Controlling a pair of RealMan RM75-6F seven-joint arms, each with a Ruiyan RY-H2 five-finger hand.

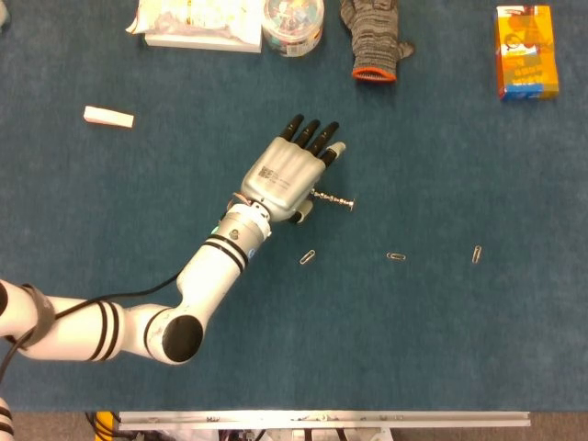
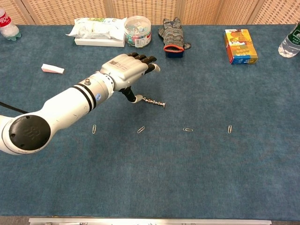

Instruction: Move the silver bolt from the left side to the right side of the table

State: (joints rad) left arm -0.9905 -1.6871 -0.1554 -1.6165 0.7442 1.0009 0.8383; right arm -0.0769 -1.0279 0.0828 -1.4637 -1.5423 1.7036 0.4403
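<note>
The silver bolt (image 1: 333, 199) (image 2: 153, 102) lies flat on the blue table near its middle, pointing right. My left hand (image 1: 289, 171) (image 2: 127, 70) hovers just to the left of it and slightly above, with its fingers stretched out and apart and nothing in them. The thumb tip is close to the bolt's left end; whether it touches is unclear. My right hand shows in neither view.
Four paper clips (image 1: 308, 257) (image 1: 396, 256) (image 1: 476, 254) lie in a row in front of the bolt. A white eraser (image 1: 108, 117) lies at the left. A glove (image 1: 373, 39), clip tub (image 2: 138, 31), tissue pack (image 2: 97, 31) and orange box (image 1: 525, 51) line the back.
</note>
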